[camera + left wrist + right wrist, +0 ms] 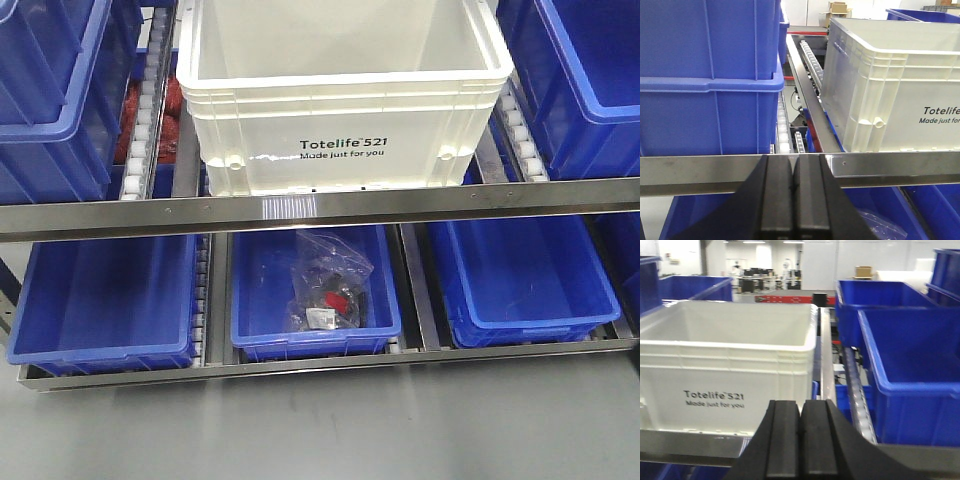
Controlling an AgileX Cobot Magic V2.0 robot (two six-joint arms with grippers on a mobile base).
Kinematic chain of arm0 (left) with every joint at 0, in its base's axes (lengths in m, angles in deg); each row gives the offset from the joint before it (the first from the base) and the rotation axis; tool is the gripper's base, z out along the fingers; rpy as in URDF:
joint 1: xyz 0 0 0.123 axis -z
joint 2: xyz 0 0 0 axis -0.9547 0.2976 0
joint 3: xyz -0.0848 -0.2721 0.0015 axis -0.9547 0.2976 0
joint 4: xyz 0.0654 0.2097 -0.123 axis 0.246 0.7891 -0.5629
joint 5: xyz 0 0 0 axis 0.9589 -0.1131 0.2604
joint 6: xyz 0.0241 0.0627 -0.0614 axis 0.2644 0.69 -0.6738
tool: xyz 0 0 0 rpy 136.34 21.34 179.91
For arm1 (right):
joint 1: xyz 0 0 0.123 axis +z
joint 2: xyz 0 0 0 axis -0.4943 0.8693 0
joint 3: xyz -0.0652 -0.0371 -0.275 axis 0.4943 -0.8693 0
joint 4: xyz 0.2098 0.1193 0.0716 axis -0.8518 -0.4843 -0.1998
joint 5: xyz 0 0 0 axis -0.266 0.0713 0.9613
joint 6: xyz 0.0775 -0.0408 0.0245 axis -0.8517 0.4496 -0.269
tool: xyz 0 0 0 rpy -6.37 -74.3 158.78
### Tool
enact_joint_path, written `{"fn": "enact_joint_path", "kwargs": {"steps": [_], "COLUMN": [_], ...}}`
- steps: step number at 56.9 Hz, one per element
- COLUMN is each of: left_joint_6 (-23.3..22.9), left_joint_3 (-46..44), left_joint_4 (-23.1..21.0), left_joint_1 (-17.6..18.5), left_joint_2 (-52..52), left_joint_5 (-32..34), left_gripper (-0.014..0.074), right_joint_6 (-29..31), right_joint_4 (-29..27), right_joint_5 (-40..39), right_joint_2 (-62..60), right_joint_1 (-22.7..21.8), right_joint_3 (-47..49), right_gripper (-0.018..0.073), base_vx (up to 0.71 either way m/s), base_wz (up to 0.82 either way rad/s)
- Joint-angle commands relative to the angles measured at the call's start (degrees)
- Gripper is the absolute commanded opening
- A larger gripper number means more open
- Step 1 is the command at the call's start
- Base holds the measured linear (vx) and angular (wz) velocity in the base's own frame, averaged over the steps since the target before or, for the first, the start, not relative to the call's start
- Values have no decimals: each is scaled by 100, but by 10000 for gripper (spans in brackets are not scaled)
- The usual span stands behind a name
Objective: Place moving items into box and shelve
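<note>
1. Two grippers show only in their own wrist views: the left gripper (793, 200) and the right gripper (801, 440) each have their fingers pressed together with nothing between them.
2. The white box (340, 130) sits on the upper shelf level, its printed face right behind the steel front rail (300, 212), with blue bins (60, 90) on either side.
3. No moving items can be seen; the box's floor is hidden from every view.
4. On the lower level, the middle blue bin (315, 290) holds a clear plastic bag (328, 285) of small parts.
5. Judged from this, the shelving step looks finished or nearly so. Any next move would call for pulling both arms clear of the rail.
</note>
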Motion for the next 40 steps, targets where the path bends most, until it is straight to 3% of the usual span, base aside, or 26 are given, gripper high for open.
{"fn": "enact_joint_path", "kwargs": {"steps": [1,14,23,40], "left_joint_6": [1,1,1,1], "left_joint_3": [175,175,175,175], "left_joint_4": [-49,-49,-49,-49], "left_joint_1": [-2,-2,-2,-2], "left_joint_2": [-90,-82,-91,-91], "left_joint_5": [460,459,459,459], "left_gripper": [-7,-7,-7,-7], "right_joint_6": [-243,-340,-218,-474], "right_joint_4": [17,71,460,472], "right_joint_5": [-256,-681,-409,-55], "right_joint_2": [-384,-1637,-1624,-1594], "right_joint_1": [-288,-1362,-1340,-1152], "right_joint_3": [-240,-1258,-1245,-1245], "right_gripper": [-8,-8,-8,-8], "base_vx": [0,0,0,0], "base_wz": [0,0,0,0]}}
